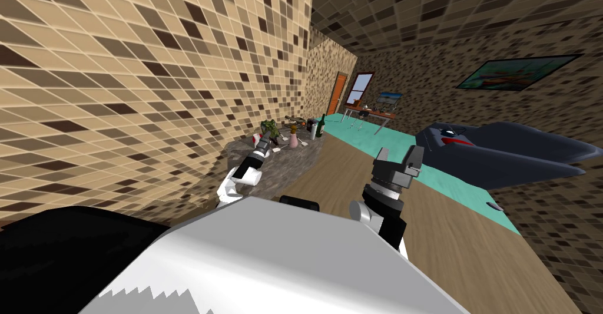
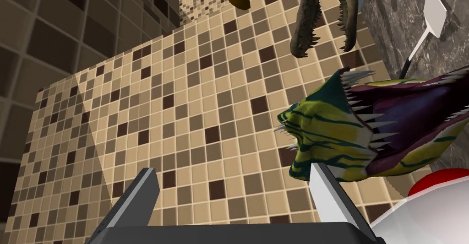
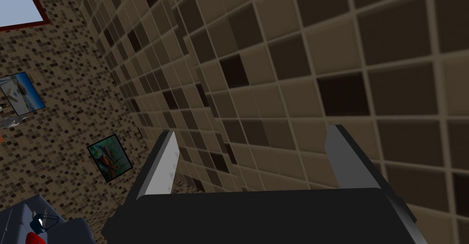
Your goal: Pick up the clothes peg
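Note:
My left gripper point(image 1: 263, 146) point(image 2: 236, 188) reaches over the grey marbled counter point(image 1: 282, 166) by the tiled wall, its fingers open and holding nothing. Close past one fingertip lies a yellow-green toothed toy point(image 2: 348, 131), with a grey toothed jaw toy point(image 2: 320, 17) beyond it. A small white flat piece on a thin stem point(image 2: 430, 19) lies on the counter top. I cannot pick out the clothes peg for sure among the small items point(image 1: 303, 142). My right gripper point(image 1: 399, 158) point(image 3: 247, 163) is held up over the floor, open and empty.
On the counter stand a green plant point(image 1: 271, 126), a pink vase point(image 1: 292, 141), a dark bottle point(image 1: 321, 126) and a red-and-white object point(image 2: 435, 200). A dark blue sofa point(image 1: 512, 151) sits on the right by a teal rug point(image 1: 412, 172).

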Robot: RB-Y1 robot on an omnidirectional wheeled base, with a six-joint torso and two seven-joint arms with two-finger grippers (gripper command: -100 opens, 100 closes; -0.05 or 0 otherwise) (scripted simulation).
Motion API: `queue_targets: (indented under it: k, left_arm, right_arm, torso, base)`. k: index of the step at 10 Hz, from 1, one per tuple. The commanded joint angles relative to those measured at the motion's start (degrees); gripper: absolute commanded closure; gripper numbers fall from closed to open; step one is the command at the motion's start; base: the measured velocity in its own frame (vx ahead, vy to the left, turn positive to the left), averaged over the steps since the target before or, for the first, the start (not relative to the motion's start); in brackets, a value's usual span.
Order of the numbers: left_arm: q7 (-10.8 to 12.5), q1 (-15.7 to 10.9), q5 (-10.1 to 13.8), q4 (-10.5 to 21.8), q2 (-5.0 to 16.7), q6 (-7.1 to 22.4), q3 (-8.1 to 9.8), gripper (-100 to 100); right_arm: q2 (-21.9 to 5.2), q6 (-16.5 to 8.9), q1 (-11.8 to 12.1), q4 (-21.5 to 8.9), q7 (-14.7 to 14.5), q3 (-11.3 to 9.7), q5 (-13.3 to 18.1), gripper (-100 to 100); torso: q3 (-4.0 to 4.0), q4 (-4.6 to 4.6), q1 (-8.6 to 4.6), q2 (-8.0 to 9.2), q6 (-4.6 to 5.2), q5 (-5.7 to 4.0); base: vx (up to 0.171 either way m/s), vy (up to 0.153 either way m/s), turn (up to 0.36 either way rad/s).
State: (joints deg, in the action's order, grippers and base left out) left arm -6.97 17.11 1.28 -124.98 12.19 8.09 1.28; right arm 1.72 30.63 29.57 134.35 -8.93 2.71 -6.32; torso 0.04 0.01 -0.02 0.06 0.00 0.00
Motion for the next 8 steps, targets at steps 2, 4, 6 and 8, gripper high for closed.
queue_targets:
  k: [2, 4, 6, 8]
  left_arm:
    - [-0.46, -1.65, 0.84, 0.52, 0.95, 3.92, 0.37, -100]
    - [-0.94, -3.0, 1.51, 0.97, 1.52, 7.14, 0.56, -100]
    - [-0.94, -3.0, 1.51, 0.97, 1.52, 9.75, 0.56, -100]
    - [-1.42, -4.34, 2.25, 1.48, 2.09, 13.59, 0.75, -100]
  right_arm:
    - [0.0, 0.0, 0.0, 0.0, 0.0, 0.0, 0.0, 0]
    - [0.0, 0.0, 0.0, 0.0, 0.0, 0.0, 0.0, 0]
    - [0.0, 0.0, 0.0, 0.0, 0.0, 0.0, 0.0, 0]
    - [0.0, 0.0, 0.0, 0.0, 0.0, 0.0, 0.0, 0]
  torso:
    - [-0.02, -0.01, 0.01, -0.03, 0.0, 0.0]
    - [-0.02, -0.01, 0.01, -0.03, 0.0, 0.0]
    - [-0.02, -0.01, 0.0, -0.03, 0.0, 0.0]
    - [-0.03, -0.01, 0.01, -0.05, 0.01, 0.0]
  base:
    - [-0.009, -0.005, -0.009]
    - [-0.013, -0.008, -0.02]
    - [-0.009, -0.005, -0.008]
    - [-0.009, -0.006, -0.021]
